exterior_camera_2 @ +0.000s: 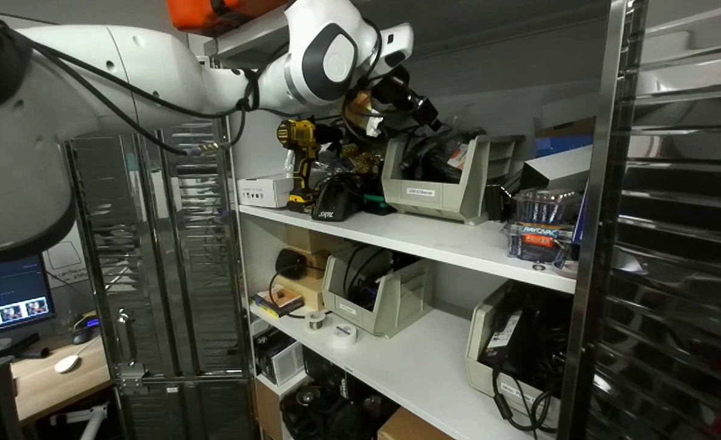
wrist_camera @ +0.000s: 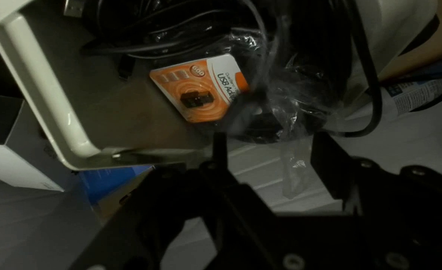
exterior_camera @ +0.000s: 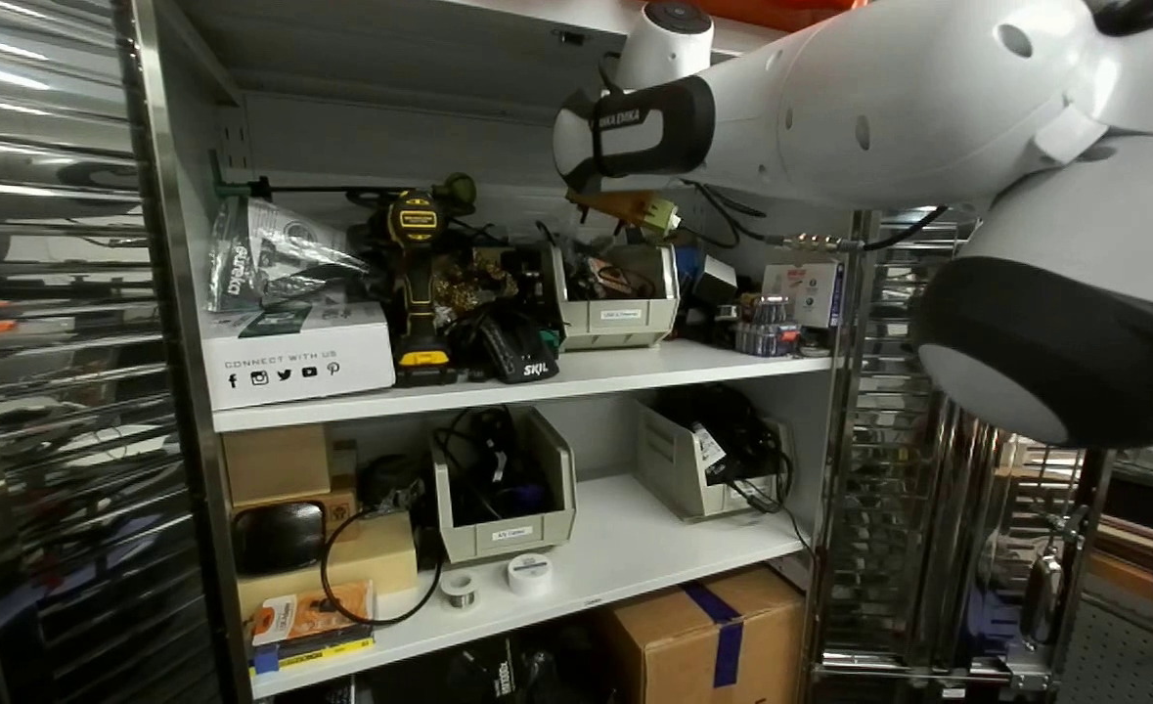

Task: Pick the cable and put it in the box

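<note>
My gripper [wrist_camera: 269, 150] is open in the wrist view, with nothing held between its fingers. In an exterior view the gripper [exterior_camera_2: 427, 113] is just above the grey upper-shelf bin [exterior_camera_2: 433, 208]. This bin also shows in an exterior view [exterior_camera: 591, 328] and its rim in the wrist view [wrist_camera: 41, 86]. The bin holds black cables [wrist_camera: 161, 45], some in a clear plastic bag [wrist_camera: 295, 97], whose loose end shows between the fingers, apparently beyond them. A black cable [exterior_camera: 387, 620] loops out of the lower-left bin [exterior_camera: 512, 540] over the lower shelf. Which cable is meant cannot be told.
An orange USB adapter card [wrist_camera: 198, 86] lies in the upper bin. A yellow-black drill [exterior_camera_2: 302, 159] and a battery pack [exterior_camera_2: 540, 235] flank that bin. Another cable-filled bin [exterior_camera: 669, 460] stands lower right. Metal cabinet doors [exterior_camera: 58, 342] stand at the sides; a shelf is above.
</note>
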